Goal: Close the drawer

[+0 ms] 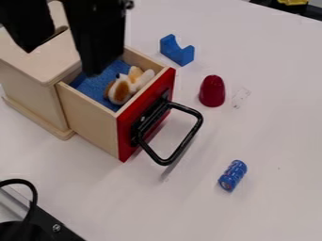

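The gripper is positioned at the upper left of the camera view, over the wooden cabinet, with its two black fingers set wide apart and nothing held between them. The drawer extends from the cabinet, below and to the right of the gripper in the view; one finger overlaps the rear part of the drawer's opening, and whether it touches the wood cannot be determined. The cabinet is a box of pale, smooth wood with rounded top corners, a projecting base and a dark slot in its top. The drawer sides are of the same pale wood, flat and straight-edged. The front panel is a flat rectangle, painted red. A black, glossy handle, formed as an angular loop with rounded corners, projects from a black mount on this panel. The drawer is open, with a blue, fabric-like lining inside. A white, brown and tan plush toy lies on the lining near the front panel. On the white table beyond the drawer are a blue block with a curved recess, a dark red domed piece and a small blue cylinder.
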